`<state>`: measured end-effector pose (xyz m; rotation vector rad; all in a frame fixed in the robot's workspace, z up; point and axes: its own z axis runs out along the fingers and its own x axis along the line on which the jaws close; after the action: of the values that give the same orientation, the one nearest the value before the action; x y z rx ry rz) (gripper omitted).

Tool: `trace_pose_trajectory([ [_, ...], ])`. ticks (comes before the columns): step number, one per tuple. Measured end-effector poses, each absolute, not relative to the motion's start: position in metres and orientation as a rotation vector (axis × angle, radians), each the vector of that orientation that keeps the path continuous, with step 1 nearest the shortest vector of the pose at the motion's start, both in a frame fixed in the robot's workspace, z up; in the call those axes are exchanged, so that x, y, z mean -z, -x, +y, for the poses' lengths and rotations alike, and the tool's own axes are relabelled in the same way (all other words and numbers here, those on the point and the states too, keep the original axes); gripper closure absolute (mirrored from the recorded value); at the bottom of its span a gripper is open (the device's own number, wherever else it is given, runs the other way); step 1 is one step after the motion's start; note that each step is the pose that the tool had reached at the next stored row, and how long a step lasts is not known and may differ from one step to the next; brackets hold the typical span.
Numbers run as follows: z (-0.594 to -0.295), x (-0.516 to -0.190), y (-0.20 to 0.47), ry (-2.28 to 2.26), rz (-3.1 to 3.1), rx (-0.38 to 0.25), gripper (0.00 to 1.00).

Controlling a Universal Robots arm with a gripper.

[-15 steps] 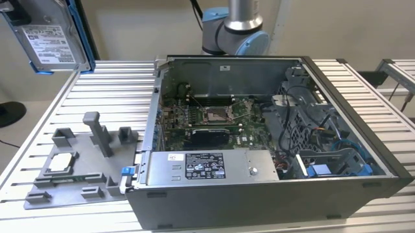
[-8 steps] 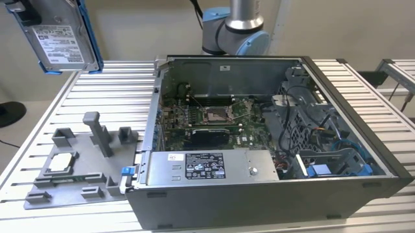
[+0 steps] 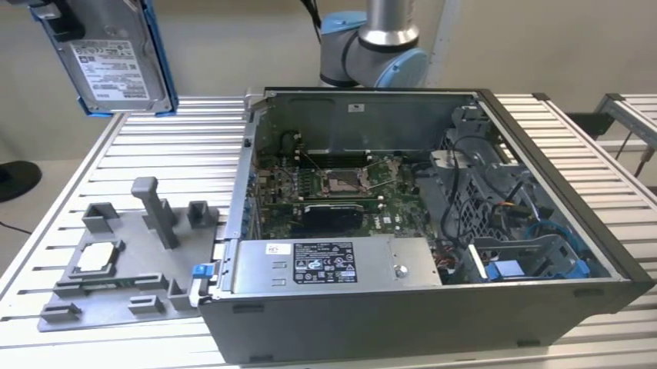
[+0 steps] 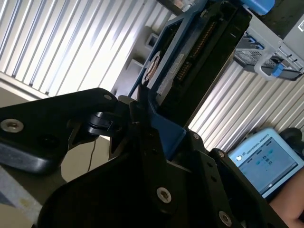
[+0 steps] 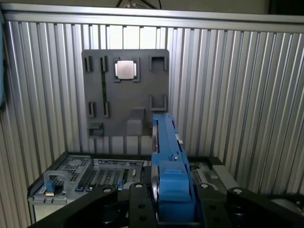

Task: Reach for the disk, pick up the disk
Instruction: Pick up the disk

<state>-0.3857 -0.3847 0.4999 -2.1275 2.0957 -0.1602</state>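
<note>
In the exterior view the disk (image 3: 115, 65) hangs in the upper left of the frame, label facing out. It is clear above the slatted bench (image 3: 175, 138) and well apart from the open computer case (image 3: 411, 315) and the grey fixture plate (image 3: 108, 304). In the second wrist view the claw (image 4: 161, 123) is clamped on one end of the blue-bracketed disk (image 4: 204, 52), with bench slats beyond it. In the first wrist view the disk (image 5: 165, 142) stands edge-on between the black fingers, and beyond it the fixture plate (image 5: 126, 102) lies on the bench carrying a small square chip (image 5: 126, 70).
</note>
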Motion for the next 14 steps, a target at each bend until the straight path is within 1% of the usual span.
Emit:
trace_pose_trajectory([
  [14, -0.385, -0.500, 0.354, 2.128, 2.096, 0.160, 1.00],
])
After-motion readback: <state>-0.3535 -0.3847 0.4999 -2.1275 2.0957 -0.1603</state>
